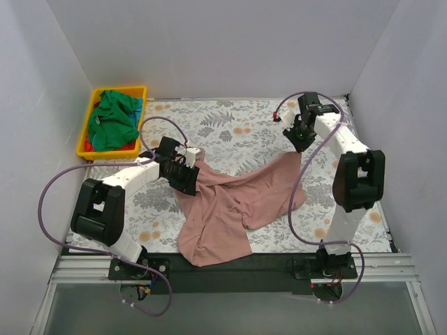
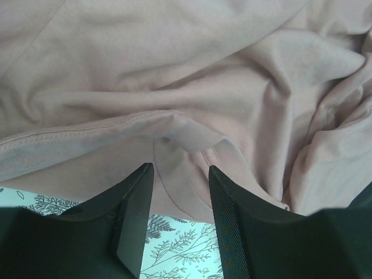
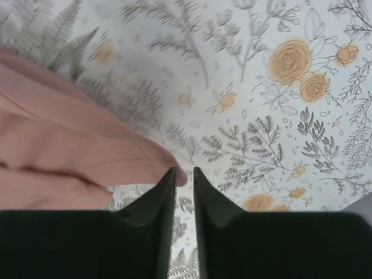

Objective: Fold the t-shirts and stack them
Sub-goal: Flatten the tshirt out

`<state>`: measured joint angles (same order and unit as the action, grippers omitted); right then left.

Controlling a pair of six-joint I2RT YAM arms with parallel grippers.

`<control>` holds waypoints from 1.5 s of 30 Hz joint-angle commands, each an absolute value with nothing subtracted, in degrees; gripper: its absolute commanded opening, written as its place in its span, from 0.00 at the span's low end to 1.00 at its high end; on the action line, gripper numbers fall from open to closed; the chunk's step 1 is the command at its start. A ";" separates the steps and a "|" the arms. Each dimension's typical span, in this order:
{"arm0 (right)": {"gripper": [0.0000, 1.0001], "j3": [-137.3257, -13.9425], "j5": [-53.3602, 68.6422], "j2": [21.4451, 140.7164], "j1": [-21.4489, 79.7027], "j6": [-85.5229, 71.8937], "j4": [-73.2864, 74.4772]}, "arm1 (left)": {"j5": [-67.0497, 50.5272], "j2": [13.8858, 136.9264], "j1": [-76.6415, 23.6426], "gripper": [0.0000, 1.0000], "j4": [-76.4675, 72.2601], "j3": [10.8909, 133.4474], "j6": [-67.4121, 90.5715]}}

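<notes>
Pink shirt (image 1: 230, 202) lies rumpled across the middle of the tabletop (image 1: 408, 248), on the flowered cover (image 1: 223, 122). Its bulk bunches toward the lower centre of the overhead view, and one long corner stretches up and to the right.

The left tool (image 1: 183, 167) sits at the shirt's upper-left edge. Seen from its own wrist, the left tool (image 2: 180, 171) has its jaws about half apart. They straddle a raised fold of hem on the pink shirt (image 2: 192, 87), with cloth showing in the gap and nothing clamped that I can see.

The right tool (image 1: 302, 139) stands at the far right, at the end of that stretched corner. In its wrist view the right tool (image 3: 185, 171) is nearly closed, leaving only a thin slit. The very tip of the pink shirt (image 3: 70, 151) is loose at the fingertips, while the rest trails off to the left over the flowered cover (image 3: 279, 116).

In the upper left of the overhead view a yellow bin (image 1: 83, 132) holds a crumpled green shirt (image 1: 112, 118). A bit of red fabric (image 1: 88, 145) shows beneath it.
</notes>
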<state>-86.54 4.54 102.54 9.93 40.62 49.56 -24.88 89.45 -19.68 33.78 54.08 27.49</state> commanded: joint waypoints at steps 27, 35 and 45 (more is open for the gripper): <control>0.36 -60.49 16.53 101.26 6.59 31.20 51.06 | -18.11 94.05 -19.95 0.44 41.21 53.80 22.50; 0.40 -69.67 22.23 94.22 1.78 30.08 54.41 | -26.26 88.07 -16.89 0.49 47.02 57.46 20.21; 0.33 -84.11 21.71 106.43 -3.60 16.53 46.32 | -31.29 94.04 -8.09 0.57 43.42 75.74 27.68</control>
